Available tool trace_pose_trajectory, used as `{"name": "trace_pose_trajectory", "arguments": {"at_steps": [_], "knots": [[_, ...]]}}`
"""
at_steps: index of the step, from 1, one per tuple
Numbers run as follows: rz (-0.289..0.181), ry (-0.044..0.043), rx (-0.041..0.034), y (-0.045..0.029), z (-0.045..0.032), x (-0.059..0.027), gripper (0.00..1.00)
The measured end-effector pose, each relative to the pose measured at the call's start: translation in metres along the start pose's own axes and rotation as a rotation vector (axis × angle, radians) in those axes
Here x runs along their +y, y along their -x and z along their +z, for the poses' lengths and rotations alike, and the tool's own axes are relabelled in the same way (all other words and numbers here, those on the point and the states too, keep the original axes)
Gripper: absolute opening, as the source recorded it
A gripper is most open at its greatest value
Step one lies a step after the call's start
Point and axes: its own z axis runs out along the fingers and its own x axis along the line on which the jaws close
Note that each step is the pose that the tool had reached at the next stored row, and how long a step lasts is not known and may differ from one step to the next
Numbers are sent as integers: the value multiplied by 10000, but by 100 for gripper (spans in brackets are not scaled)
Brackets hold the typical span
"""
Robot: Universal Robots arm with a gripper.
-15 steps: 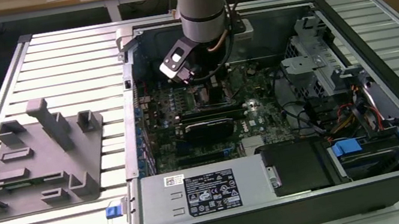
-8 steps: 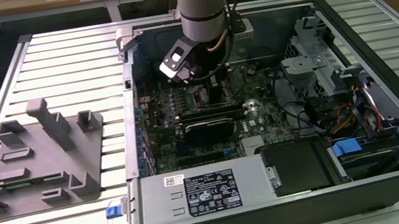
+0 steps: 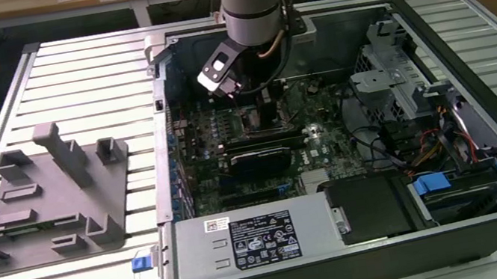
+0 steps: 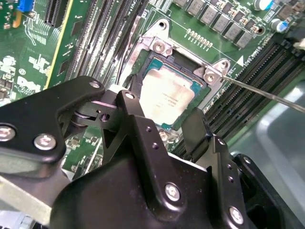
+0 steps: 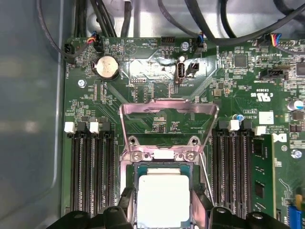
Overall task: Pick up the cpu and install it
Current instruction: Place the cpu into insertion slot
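Note:
The cpu [image 5: 163, 198] is a flat square chip with a pale metal top, lying in the motherboard socket [image 5: 164, 160] below the raised metal load plate [image 5: 169, 117]. In both wrist views my gripper [image 5: 163, 212] straddles it, with its black fingers parted on either side of the cpu [image 4: 167, 95], not pressed against its edges. The exterior view shows my gripper [image 3: 258, 104] reaching down into the open computer case [image 3: 471, 19] over the socket.
Memory slots [image 5: 90, 176] run along both sides of the socket. The thin socket lever [image 4: 267, 93] sticks out sideways. Cables [image 3: 380, 140], a drive cage and the power supply [image 3: 255, 237] crowd the case. A grey plastic fixture [image 3: 47, 203] stands on the slatted table at the exterior view's left.

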Motion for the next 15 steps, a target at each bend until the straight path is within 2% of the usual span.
{"name": "trace_pose_trajectory", "arguments": {"at_steps": [2,10,13,14,15], "knots": [[0,0,0,0,-21,1,61],[0,0,1,0,-25,1,59],[0,0,1,0,-27,1,41],[0,0,0,0,-27,2,41],[0,0,1,0,-28,2,35]]}}
